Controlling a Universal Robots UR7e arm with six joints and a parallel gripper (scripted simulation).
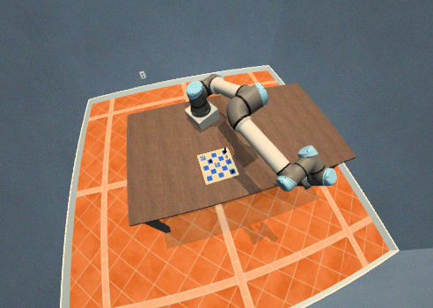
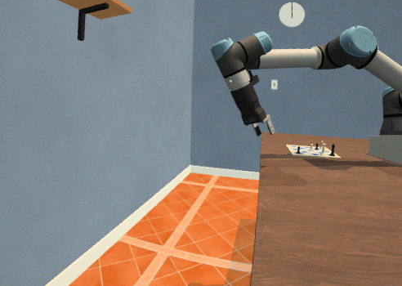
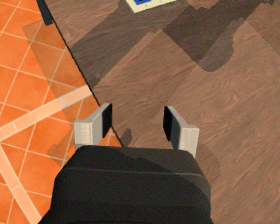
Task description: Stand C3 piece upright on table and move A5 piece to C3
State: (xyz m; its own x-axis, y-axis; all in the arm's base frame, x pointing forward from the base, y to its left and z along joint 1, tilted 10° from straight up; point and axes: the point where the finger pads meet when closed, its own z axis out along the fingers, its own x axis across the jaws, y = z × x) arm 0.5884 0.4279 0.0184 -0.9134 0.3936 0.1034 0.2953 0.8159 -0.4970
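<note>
Chessboard point(image 1: 208, 182) point(image 2: 336, 156) point(image 3: 152, 7) is lying between the worktop's point(image 1: 154, 167) point(image 2: 327, 221) point(image 3: 226, 105) left and right edges in the top view, carrying small light and dark pieces, its labels too tiny for telling which stand on C3 and A5. Farther right, the released, empty claw point(image 2: 265, 134) point(image 3: 137, 115) is hanging tilted near the lower long edge, well apart from them.
</note>
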